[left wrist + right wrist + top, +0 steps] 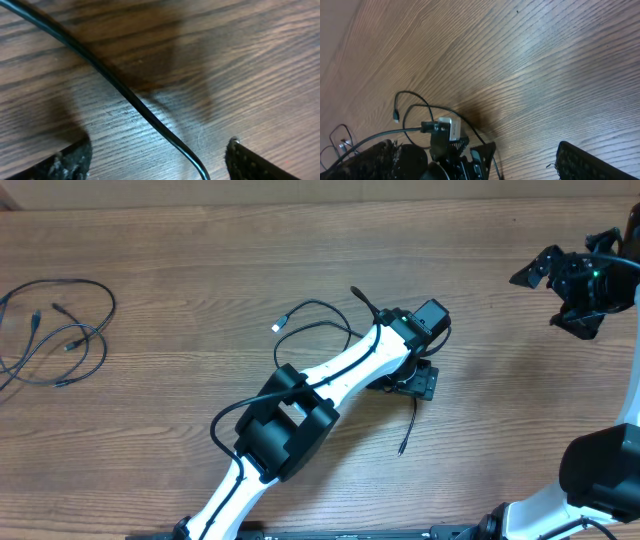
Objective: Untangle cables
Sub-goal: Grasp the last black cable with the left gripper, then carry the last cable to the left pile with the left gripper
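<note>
**Item: cables, black, thin. Two lots on a wood table point(200, 240).**

**Lot 1, cable point(125, 92).** One loose strand at the middle of the table. A pale plug point(277, 327) lies at its left end. From there it loops far and right, passes under the left gripper point(159, 150), and trails to a near end point(402, 450). In the left wrist view it lies flat on the wood, running diagonally between the two fingers and touching neither.

**Lot 2, bundle point(55, 335).** Several strands in loose overlapping loops at the far left, with small plugs showing inside. It lies well apart from both arms. How the crossings run cannot be told.

**Handling (judged).** Light, limp and smooth-jacketed. It should drape and drag rather than hold a shape, and may slip from a weak pinch. Best taken on a bare run of cord lying flat, or just behind a plug. Pulling a loop tight risks knotting.

**Left gripper.** Spread wide and low over the wood, straddling Lot 1, pinching nothing.

**Right gripper point(560, 295).** Spread wide at the far right, well clear of both lots, holding nothing.
</note>
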Tool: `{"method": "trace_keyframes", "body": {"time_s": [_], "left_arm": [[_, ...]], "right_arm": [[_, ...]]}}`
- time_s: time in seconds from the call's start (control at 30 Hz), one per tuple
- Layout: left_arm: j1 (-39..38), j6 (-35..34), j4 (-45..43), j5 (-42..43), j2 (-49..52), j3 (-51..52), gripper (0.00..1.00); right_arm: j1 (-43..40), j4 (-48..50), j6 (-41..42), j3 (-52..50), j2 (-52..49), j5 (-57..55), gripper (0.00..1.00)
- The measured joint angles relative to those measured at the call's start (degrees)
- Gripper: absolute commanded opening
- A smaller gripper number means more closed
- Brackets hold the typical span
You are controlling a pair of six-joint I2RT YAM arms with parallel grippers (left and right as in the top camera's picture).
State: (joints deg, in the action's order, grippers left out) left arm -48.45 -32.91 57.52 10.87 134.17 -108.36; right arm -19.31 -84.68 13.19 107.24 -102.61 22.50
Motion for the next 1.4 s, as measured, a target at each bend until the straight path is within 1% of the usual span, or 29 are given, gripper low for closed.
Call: {"method": "trace_keyframes", "body": {"time_s": [0.1, 0.2, 0.23, 0.37, 0.6, 0.73, 0.87, 1.03, 1.1, 1.13, 1.23, 1.4], "left_arm": [[-0.4, 0.0, -0.2, -0.5, 0.2, 0.0, 0.50], [-1.1, 0.0, -0.3, -1.3, 0.5, -0.1, 0.25], [-1.3, 0.2, -0.3, -1.7, 0.7, -0.1, 0.06], [-1.8, 0.4, 1.5, -5.9, 0.9, -0.2, 0.04], [-0.8, 0.9, 9.7, -16.7, 0.9, -0.6, 0.04], [2.9, 2.0, 13.0, -19.8, -0.3, -0.7, 0.05], [9.0, 2.9, 12.5, -20.8, -8.1, -0.7, 0.04], [19.4, 3.5, 11.9, -22.8, -24.7, -1.9, 0.04], [24.9, 3.5, 11.9, -24.0, -30.3, -2.7, 0.04], [29.5, 3.5, 12.1, -24.9, -34.0, -3.1, 0.04], [40.7, 3.7, 13.3, -25.7, -38.9, -3.3, 0.04], [57.8, 4.3, 18.4, -26.5, -42.5, -3.3, 0.04]], "right_arm": [[0.0, 0.0, -0.3, 0.0, 0.0, 0.0, 1.00], [0.0, 0.0, -0.5, 0.0, 0.0, 0.0, 1.00], [0.0, 0.1, -0.6, 0.0, 0.0, 0.0, 1.00], [0.0, 0.0, -0.8, 0.0, 0.0, 0.0, 1.00], [0.0, 0.1, -0.9, 0.0, 0.0, 0.0, 1.00], [0.0, 0.1, -0.9, 0.0, 0.0, 0.0, 1.00], [0.0, 0.1, -1.0, 0.0, 0.0, 0.0, 1.00], [0.0, 0.0, -1.0, 0.0, 0.0, 0.0, 1.00], [0.0, 0.0, -1.0, 0.0, 0.0, 0.0, 1.00], [0.0, 0.0, -1.0, 0.0, 0.0, 0.0, 1.00], [0.1, -0.1, -1.0, 0.0, 0.0, 0.0, 1.00], [0.8, 0.1, -1.0, 0.0, 0.0, 0.0, 1.00]]}}
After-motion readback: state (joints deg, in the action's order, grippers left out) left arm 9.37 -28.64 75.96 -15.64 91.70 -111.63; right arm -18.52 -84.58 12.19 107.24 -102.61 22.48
